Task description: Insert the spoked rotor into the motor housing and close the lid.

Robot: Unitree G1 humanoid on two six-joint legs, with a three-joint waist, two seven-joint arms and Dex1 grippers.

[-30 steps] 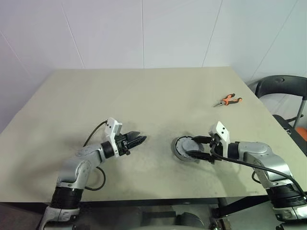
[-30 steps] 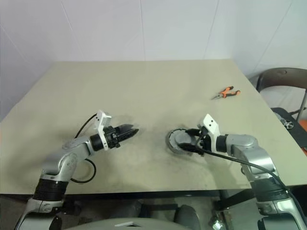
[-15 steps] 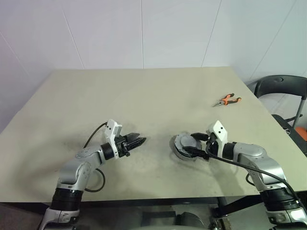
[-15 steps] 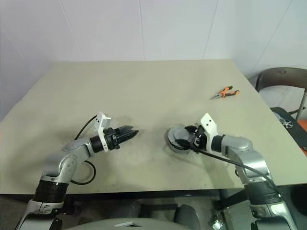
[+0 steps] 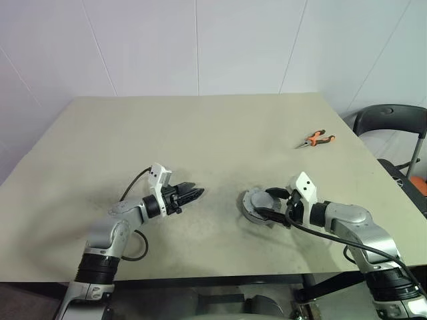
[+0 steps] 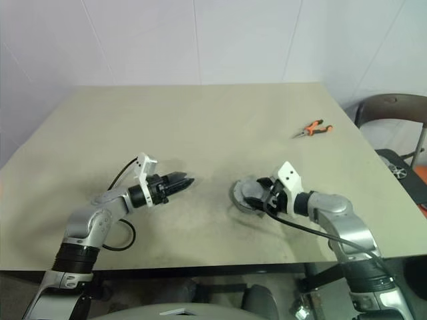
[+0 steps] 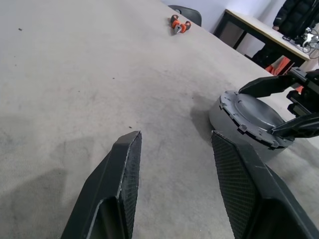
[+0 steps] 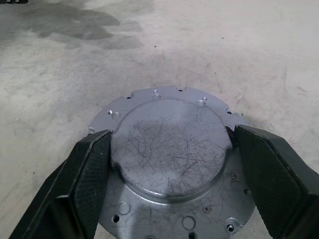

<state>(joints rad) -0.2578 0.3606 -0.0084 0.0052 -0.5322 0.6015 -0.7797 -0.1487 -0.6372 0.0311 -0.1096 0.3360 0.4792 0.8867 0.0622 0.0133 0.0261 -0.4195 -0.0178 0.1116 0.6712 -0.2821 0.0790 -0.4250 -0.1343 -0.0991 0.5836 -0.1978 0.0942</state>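
Our right gripper has its jaws spread wide, one to either side of the lid, and from the wrist view we see the black fingers flanking the raised round centre of that grey cap, close against its edge; whether they press on it we cannot tell. The lid lies plain face up, scratched, with small holes round its notched flange, and it sits on top of the motor housing, whose grey side wall shows beneath it in the left wrist view. This stack rests on the bench, toward our right front. Our left gripper is well apart from the stack, its jaws partly open on nothing and pointing across the bare bench toward the lid. Far off, near the right rear corner of the bench, lies a pair of orange-handled pliers. Beyond that corner stands a dark chair.
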